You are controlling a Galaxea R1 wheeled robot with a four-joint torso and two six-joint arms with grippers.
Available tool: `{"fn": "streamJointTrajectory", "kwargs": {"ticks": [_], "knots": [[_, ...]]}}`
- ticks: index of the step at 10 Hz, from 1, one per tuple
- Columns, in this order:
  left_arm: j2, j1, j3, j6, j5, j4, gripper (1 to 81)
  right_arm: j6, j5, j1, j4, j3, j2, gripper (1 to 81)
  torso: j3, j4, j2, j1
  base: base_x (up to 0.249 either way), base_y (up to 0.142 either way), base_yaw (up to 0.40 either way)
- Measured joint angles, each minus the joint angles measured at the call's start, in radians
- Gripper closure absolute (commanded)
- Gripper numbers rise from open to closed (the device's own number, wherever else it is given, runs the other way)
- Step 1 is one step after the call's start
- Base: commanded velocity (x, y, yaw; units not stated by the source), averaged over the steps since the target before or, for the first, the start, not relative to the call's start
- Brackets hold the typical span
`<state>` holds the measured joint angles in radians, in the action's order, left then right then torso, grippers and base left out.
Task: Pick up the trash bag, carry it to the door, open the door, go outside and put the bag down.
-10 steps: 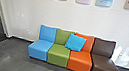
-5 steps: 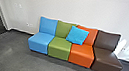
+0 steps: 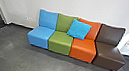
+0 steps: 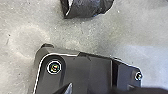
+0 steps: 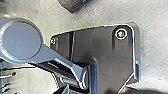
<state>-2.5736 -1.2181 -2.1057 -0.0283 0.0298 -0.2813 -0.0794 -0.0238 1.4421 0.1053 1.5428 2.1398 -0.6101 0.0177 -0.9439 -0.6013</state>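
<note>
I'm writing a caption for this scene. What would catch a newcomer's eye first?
Probably the row of four seats along the pale wall: blue, green, orange and brown, from left to right in the head view. Next, the bright blue cushion, tilted where the green seat meets the orange seat.

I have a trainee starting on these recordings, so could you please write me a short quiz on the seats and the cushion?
1. In the head view, what colour is the rightmost seat?
A) green
B) brown
C) pink

2. True or false: the blue seat stands between two other seats.

3. Fill in: the cushion rests against the backs of two seats, the ____ one and the ____ one.

Key:
1. B
2. False; the blue seat is at the left end in the head view.
3. green; orange
</note>
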Motion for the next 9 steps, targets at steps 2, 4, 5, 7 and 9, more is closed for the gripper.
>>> {"fn": "streamJointTrajectory", "kwargs": {"ticks": [2, 4, 5, 7, 9], "knots": [[0.015, 0.027, 0.000, 0.000, 0.021, -0.024, 1.0, 0.000, -0.001, -0.007, 0.000, -0.009, -0.011, 1.0, -0.010, 0.000, -0.064, -0.040, 0.000, 0.000, 0.000], [0.019, 0.046, -0.002, 0.000, 0.045, -0.038, 1.0, -0.005, 0.006, -0.031, -0.002, -0.018, -0.012, 1.0, -0.010, 0.000, -0.135, -0.085, 0.000, 0.000, 0.000], [0.020, 0.052, -0.004, 0.000, 0.050, -0.048, 1.0, -0.009, 0.006, -0.047, -0.009, -0.021, -0.013, 1.0, -0.011, 0.000, -0.170, -0.106, 0.000, 0.000, 0.000], [0.019, 0.059, -0.010, 0.000, 0.053, -0.057, 1.0, -0.011, 0.026, -0.057, -0.013, -0.027, -0.016, 1.0, -0.011, 0.000, -0.243, -0.153, 0.000, 0.000, 0.000], [0.010, 0.071, -0.021, 0.000, 0.075, -0.061, 1.0, -0.011, 0.038, -0.057, -0.015, -0.030, -0.043, 1.0, -0.011, 0.000, -0.316, -0.198, 0.000, 0.000, 0.000]]}}
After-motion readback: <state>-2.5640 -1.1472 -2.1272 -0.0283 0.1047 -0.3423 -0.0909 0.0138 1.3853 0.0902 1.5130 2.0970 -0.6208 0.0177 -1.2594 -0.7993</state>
